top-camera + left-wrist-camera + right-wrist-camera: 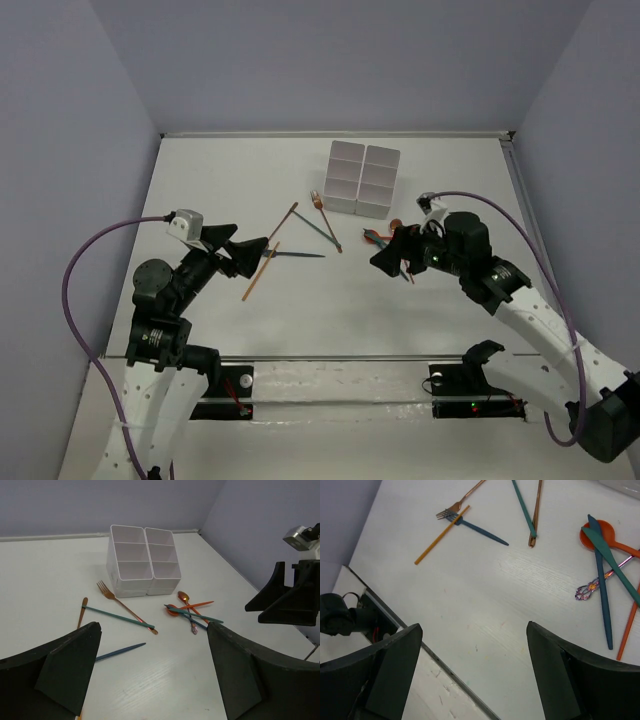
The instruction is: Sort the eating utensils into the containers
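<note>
The light is bright and even and seems to come from above. The white table looks very pale, with only soft, thin shadows beside the things on it. In the left wrist view a tiny bright spot shines on the orange spoon. All three pictures look sharp, even at the corners.

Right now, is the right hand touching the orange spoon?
Apart. The right wrist view shows the open right hand empty, with bare table between it and the orange spoon.
</note>
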Motion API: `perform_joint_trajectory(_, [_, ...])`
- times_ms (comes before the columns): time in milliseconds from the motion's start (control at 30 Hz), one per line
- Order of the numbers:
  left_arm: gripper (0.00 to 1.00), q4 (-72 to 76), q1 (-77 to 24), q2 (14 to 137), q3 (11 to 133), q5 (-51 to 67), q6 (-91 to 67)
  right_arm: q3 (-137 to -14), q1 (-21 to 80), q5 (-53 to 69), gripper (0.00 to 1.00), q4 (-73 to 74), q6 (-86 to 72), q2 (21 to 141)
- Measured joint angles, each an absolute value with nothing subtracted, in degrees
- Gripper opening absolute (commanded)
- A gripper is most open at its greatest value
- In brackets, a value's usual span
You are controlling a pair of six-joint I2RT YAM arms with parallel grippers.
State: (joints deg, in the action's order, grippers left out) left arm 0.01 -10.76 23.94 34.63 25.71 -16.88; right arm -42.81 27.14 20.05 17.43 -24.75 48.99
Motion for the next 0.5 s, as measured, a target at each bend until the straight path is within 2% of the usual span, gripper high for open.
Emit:
perform_joint_trajectory(133, [0.99, -0.75, -10.76, 23.99, 34.63, 25.69, -16.51, -44.62, 33.17, 13.15, 0.89, 17.56, -23.11, 54.52])
perform_joint_trajectory(267, [0.99, -1.19, -10.76, 23.99, 34.63, 25.63, -16.43, -46.5, 35.29, 7.42, 0.79, 17.54, -21.43, 58.26])
perform_joint_trajectory(500, [0.99, -1.19, -10.37, 23.99, 34.63, 25.39, -16.34, -49.36, 35.35, 0.86, 0.68, 17.78, -18.7, 64.36])
